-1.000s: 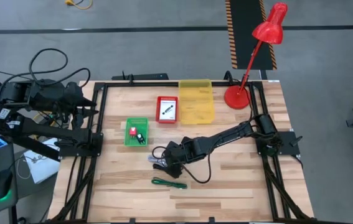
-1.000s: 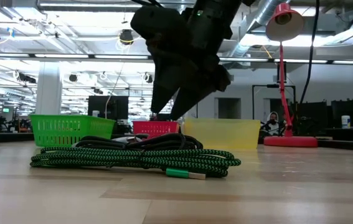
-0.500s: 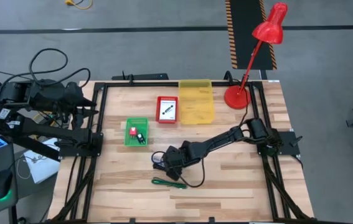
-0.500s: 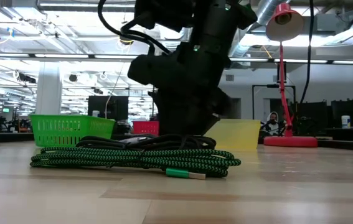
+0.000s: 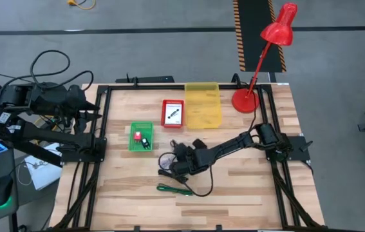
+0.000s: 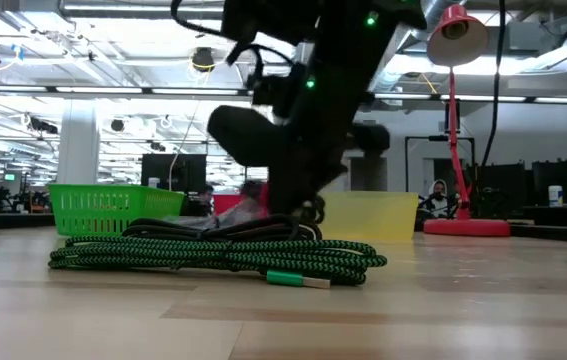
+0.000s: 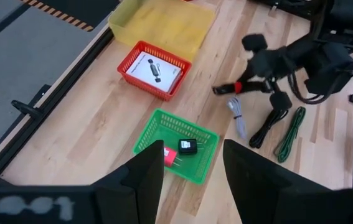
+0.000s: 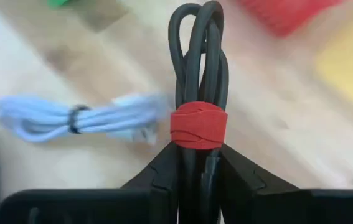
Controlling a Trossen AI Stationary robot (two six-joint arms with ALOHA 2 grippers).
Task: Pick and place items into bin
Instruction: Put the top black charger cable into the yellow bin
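My right gripper point(image 5: 174, 161) is at the table's middle, shut on a black cable bundle point(image 8: 198, 62) wrapped with a red strap point(image 8: 198, 127). In the low view the gripper point(image 6: 298, 205) stands tipped just behind a coiled green cable point(image 6: 213, 255) that lies flat on the wood. A pale cable point(image 8: 83, 115) lies on the table beside the bundle. A green basket point(image 5: 140, 136) holds a small red piece and a black piece. A red basket point(image 5: 173, 113) holds a white card. The yellow bin point(image 5: 203, 104) stands behind them. My left gripper point(image 7: 192, 177) waits open at the table's left edge. My right gripper pinches the black bundle between its two fingers point(image 8: 164, 171), just behind the red strap point(image 8: 198, 144). The fingers lie along the bundle, and its looped end point(image 8: 198, 25) sticks out past the fingertips. The strap end point(image 7: 241, 86) points toward the table's left, raised off the wood.
A red desk lamp point(image 5: 259, 71) stands at the far right corner. Another black cable point(image 7: 268, 121) lies between the pale cable and the green one. Bare wood lies along the near edge and on the right half.
My right gripper has come down onto the black bundle and shut on it. It has tipped and shifted a little toward the far edge as it came down. The green cable has stayed where it was.
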